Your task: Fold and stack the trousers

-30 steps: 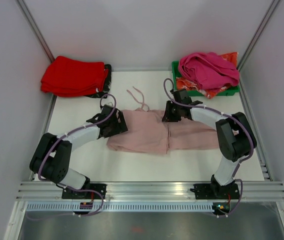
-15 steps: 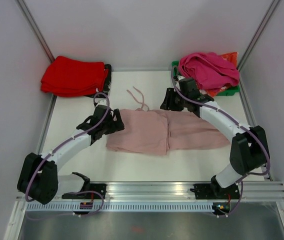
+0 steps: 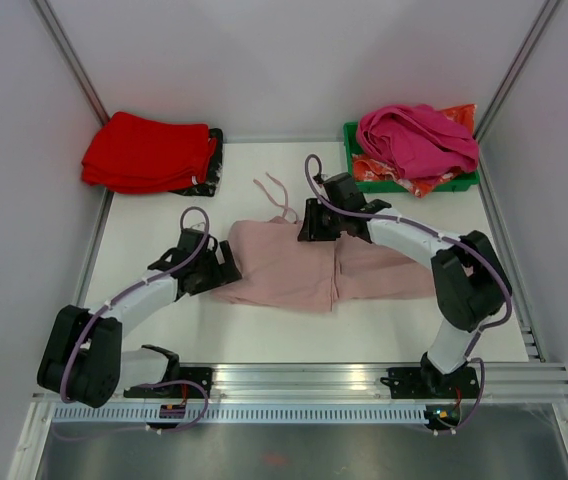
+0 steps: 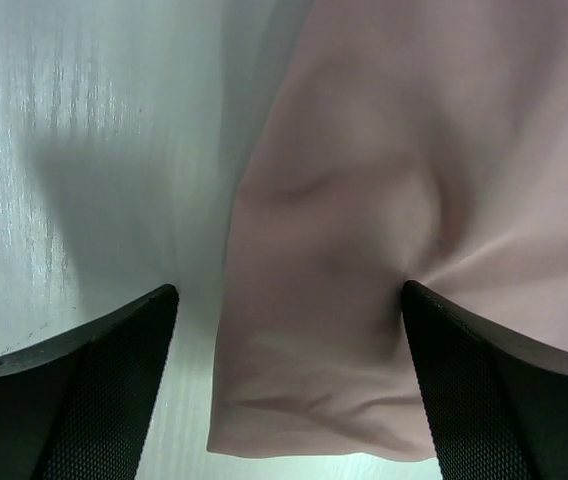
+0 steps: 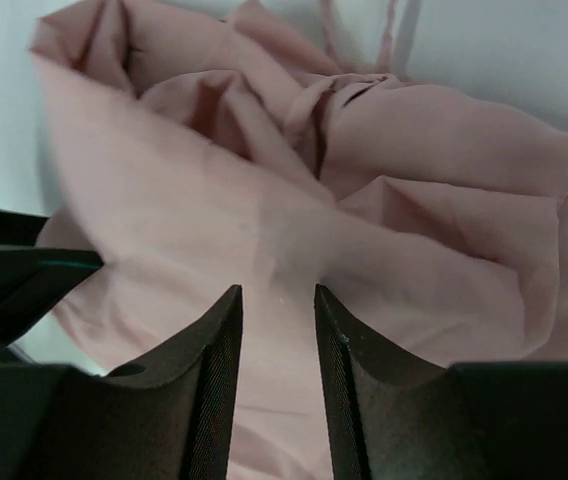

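Left gripper wide at the trousers' edge, right gripper low over them.

Bare table before the trousers — red stack, green bin behind

Left hand nearer, right hand leftward.

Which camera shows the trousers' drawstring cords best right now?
Top external: both drawstring cords lie fully visible beyond the trousers. Right wrist catches only short stretches at its top edge; left wrist shows none.
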Controlling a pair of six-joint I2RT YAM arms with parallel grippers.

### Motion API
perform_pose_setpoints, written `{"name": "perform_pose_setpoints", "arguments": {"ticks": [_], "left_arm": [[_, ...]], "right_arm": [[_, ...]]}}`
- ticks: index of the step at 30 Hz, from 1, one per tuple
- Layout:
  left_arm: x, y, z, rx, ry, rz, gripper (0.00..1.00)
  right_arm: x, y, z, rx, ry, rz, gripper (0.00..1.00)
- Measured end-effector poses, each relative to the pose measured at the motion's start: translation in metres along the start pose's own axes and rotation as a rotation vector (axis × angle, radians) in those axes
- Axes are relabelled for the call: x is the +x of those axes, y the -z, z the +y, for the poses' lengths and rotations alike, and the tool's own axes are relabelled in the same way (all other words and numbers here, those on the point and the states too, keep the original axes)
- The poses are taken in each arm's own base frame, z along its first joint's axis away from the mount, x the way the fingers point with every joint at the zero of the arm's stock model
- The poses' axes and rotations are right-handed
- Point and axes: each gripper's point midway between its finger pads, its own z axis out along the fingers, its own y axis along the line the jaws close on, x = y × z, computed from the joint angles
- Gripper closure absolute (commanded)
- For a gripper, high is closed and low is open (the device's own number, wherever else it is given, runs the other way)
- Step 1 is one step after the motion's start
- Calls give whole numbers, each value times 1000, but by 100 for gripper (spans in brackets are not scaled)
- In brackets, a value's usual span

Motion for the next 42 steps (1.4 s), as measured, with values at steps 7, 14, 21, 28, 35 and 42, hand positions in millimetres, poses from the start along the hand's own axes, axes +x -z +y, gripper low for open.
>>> {"name": "perform_pose_setpoints", "arguments": {"ticks": [7,14,21,28,35,42], "left_arm": [[3,-4,-14,114,28,-7,3],[0,-8,-32,233,50,-42,5],[-13,-14,-33,249,85,-39,6],[-34,-22,-23,250,144,-39,8],[-30,-22,-29,292,128,-21,14],[-28,-32,-36,341,114,-5,47]], "right_arm": [[29,-45,-36,79,-38,89,60],[31,-52,-40,88,-42,91,60],[22,-43,-34,84,-27,83,54],[-43,-12,21,-36,10,-60,44],[-52,-5,60,-84,48,-92,39],[-31,43,-14,164,-29,-113,31]]}}
